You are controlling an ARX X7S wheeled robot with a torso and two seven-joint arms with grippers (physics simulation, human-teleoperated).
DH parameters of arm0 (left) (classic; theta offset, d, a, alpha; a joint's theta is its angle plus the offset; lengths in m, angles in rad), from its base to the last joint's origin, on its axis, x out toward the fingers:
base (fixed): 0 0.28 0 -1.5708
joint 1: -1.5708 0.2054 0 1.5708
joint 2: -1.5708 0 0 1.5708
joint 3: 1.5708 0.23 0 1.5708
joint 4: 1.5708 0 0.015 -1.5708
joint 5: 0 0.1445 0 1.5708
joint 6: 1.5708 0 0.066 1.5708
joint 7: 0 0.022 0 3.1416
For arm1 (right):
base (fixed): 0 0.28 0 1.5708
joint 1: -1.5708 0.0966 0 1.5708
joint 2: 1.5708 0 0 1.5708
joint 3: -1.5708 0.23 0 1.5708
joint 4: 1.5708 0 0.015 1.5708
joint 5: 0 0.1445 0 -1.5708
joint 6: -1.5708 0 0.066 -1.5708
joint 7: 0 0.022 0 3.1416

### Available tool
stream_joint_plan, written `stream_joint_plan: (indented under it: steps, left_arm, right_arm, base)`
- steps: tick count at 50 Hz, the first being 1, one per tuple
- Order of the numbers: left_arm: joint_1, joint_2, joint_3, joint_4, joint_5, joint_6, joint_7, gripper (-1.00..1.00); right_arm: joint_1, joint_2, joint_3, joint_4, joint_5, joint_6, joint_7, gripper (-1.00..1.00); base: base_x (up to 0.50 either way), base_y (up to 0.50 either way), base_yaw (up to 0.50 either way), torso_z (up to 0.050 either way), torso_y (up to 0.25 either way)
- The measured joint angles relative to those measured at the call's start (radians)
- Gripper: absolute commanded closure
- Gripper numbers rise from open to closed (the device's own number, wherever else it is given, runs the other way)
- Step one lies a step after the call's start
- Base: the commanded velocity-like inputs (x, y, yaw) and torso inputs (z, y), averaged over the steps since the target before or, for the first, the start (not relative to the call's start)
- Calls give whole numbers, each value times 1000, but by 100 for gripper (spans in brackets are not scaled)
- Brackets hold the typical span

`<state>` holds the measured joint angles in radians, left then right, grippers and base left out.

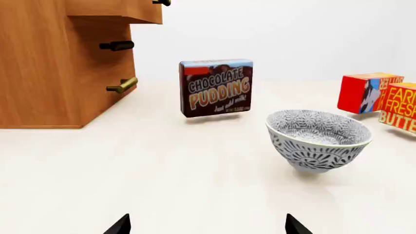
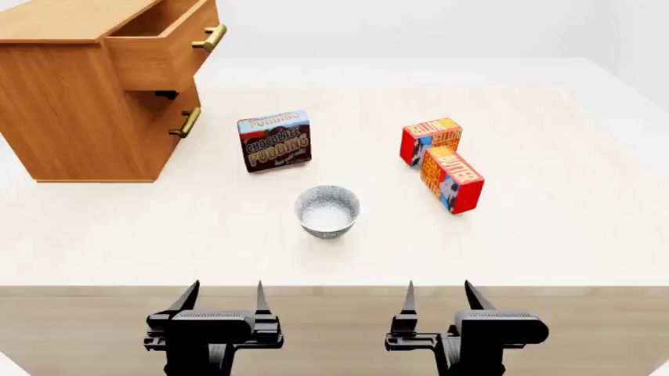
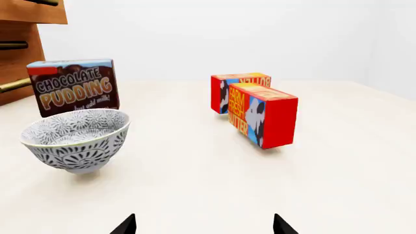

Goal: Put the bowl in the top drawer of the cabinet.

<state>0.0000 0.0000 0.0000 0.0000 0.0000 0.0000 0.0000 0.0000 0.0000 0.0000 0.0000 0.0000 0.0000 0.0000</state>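
Head view: bowl [image 2: 327, 210] stands upright on table [image 2: 544, 251], in front of pudding box [image 2: 275, 140], well apart from cabinet [image 2: 74, 94]; butter boxes [image 2: 452, 178] on bowl's far side from cabinet. Top drawer [image 2: 162, 47] of cabinet pulled open. Left gripper [image 2: 222, 296] and right gripper [image 2: 438, 295] both near table edge, fingers apart, empty. Bowl likely rigid, glazed, slippery, breakable, fairly light. Best hold, I judge: pinch rim wall, one finger inside, one outside.

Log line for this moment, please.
small speckled white bowl: upright on table, untouched | wooden top drawer: open | left gripper: open | right gripper: open
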Motion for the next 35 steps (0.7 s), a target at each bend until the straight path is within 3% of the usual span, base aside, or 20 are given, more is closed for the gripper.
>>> stream_joint_plan:
  steps: [11, 20, 27, 35]
  left_arm:
    - [-18, -19, 18, -7, -37, -26, -27, -100]
    - [-62, -60, 36, 29, -62, -70, -30, -100]
    - [-172, -101, 49, 130, -98, -276, -14, -100]
    - [-429, -129, 45, 166, -155, -595, -1, -100]
  right_arm:
    - [10, 21, -18, 13, 21, 4, 34, -100]
    - [36, 44, -31, -21, 44, 80, 64, -100]
    - [126, 82, -19, -140, 90, 295, 70, -100]
    - [378, 131, 29, -242, 177, 656, 76, -100]
  base:
    - [0, 0, 0, 2, 0]
    - [0, 0, 0, 49, 0]
    - [0, 0, 0, 50, 0]
    - [0, 0, 0, 50, 0]
